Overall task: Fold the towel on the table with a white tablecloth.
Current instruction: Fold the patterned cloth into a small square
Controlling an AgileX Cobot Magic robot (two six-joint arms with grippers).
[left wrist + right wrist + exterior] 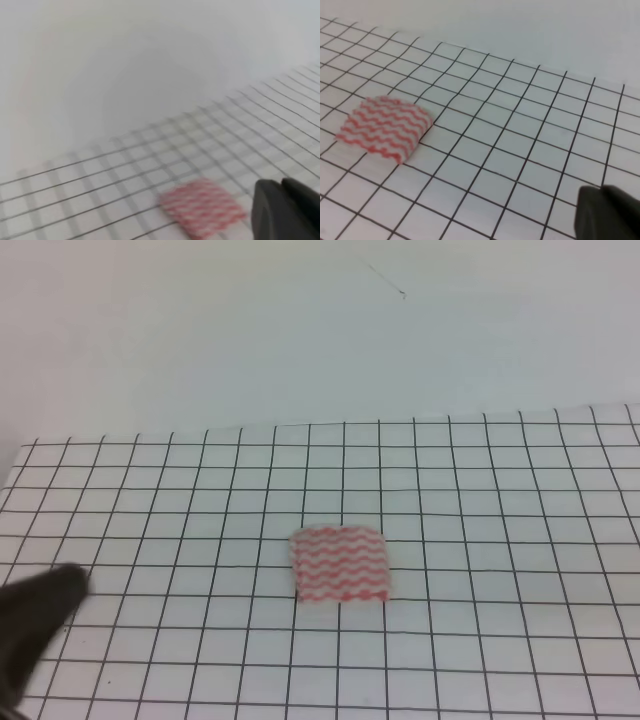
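The towel (340, 565), white with red-pink wavy stripes, lies as a small, compact rectangle near the middle of the table, on the white grid-lined tablecloth (500, 540). My left gripper (60, 595) is a dark blurred shape at the lower left edge, well left of the towel and not touching it. The left wrist view is blurred; there the towel (202, 207) sits just left of a dark gripper part (287, 210). In the right wrist view the towel (385, 129) lies far left of a dark corner of my right gripper (607, 215). Neither gripper's jaws show.
A plain pale wall (300, 330) rises behind the table's far edge. The gridded tablecloth (520, 125) stretches out on every side of the towel.
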